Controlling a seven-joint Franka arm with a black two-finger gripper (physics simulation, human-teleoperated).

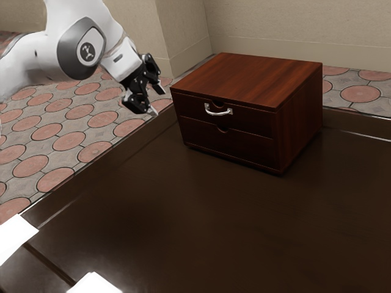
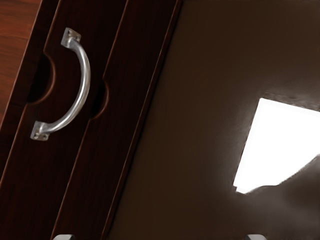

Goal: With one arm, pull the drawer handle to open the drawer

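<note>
The gripper [image 1: 142, 105] hangs with its fingers spread apart and nothing between them. It is off the front of the cabinet [image 1: 263, 76], well apart from it and at about the height of the shut top drawer [image 1: 244, 119]. The metal handle [image 1: 218, 110] sits on that drawer front, ahead of the gripper and off to one side of its line. The handle's long axis runs level across the drawer, so the fingers will probably need to close over and under the bar.

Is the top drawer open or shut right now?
Shut: the top drawer front sits flush with the cabinet face, and the tool hangs apart from its silver handle.
</note>
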